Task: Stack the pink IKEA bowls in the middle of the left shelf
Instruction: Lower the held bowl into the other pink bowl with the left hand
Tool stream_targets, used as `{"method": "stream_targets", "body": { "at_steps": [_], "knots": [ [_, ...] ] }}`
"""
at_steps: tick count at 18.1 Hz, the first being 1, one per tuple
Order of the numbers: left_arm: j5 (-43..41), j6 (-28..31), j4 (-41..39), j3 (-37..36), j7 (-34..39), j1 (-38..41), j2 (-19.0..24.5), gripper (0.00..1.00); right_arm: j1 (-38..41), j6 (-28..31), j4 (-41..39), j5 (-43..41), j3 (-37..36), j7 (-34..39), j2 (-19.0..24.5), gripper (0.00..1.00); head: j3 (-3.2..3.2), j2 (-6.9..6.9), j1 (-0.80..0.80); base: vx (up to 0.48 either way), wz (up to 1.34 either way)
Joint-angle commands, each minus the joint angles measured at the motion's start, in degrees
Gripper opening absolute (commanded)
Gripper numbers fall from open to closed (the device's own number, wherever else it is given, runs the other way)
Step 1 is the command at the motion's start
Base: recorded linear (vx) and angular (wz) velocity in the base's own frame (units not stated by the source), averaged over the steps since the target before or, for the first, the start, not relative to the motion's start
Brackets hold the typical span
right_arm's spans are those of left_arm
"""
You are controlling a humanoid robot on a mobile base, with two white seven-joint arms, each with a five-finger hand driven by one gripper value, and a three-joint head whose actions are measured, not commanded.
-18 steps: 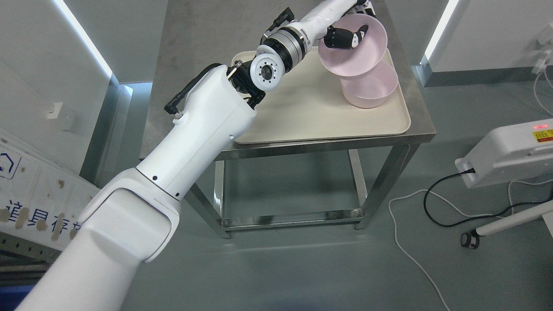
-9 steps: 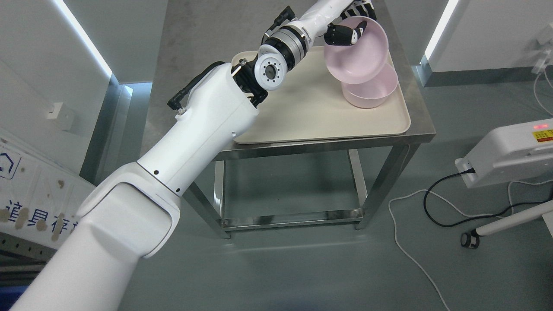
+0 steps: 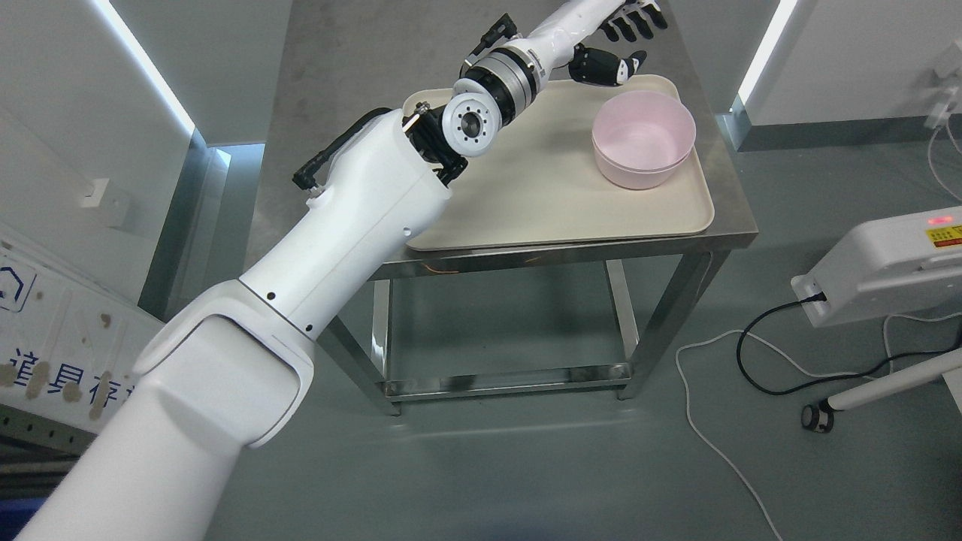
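The tray (image 3: pixel 526 210) lay bare left and front of the nested bowls (image 3: pixel 642 139); the left arm (image 3: pixel 361 210) crossed its left corner.

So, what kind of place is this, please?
Probably a robotics lab or test room, not a home. A bare steel table carries only a tray with pink bowls, loose cables run over the grey floor, and a white machine stands nearby.
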Motion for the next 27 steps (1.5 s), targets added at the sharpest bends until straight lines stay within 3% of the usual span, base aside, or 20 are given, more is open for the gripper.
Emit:
{"method": "stream_targets", "body": {
  "at_steps": [1,3,5,11,22,24,27],
  "knots": [
    [1.9,-3.3,-9.6,12.2,-0.8,8.2,0.9,0.65,0.0,0.0,0.0,0.0,0.0,0.0,-1.0,1.00,0.00,0.00,0.00,0.000,0.00],
    [1.9,-3.8,-12.1,12.3,-5.7,9.6,0.9,0.81,0.0,0.0,0.0,0.0,0.0,0.0,-1.0,1.00,0.00,0.00,0.00,0.000,0.00],
    [-0.1,-3.9,-12.6,9.2,-10.2,10.1,0.9,0.82,0.0,0.0,0.0,0.0,0.0,-0.1,-1.0,1.00,0.00,0.00,0.00,0.000,0.00],
    [-20.7,-3.0,-11.7,5.3,-16.1,10.0,0.9,0.81,0.0,0.0,0.0,0.0,0.0,-0.1,-1.0,1.00,0.00,0.00,0.00,0.000,0.00],
    [-35.7,-3.1,-5.0,2.7,-15.8,9.8,0.9,0.58,0.0,0.0,0.0,0.0,0.0,0.0,-1.0,1.00,0.00,0.00,0.00,0.000,0.00],
    [-35.8,-4.0,-4.7,2.9,-15.5,9.8,0.9,0.50,0.0,0.0,0.0,0.0,0.0,0.0,-1.0,1.00,0.00,0.00,0.00,0.000,0.00],
    [-35.8,-7.8,-4.6,5.5,-12.4,9.8,0.9,0.29,0.0,0.0,0.0,0.0,0.0,0.0,-1.0,1.00,0.00,0.00,0.00,0.000,0.00]
  ]
}}
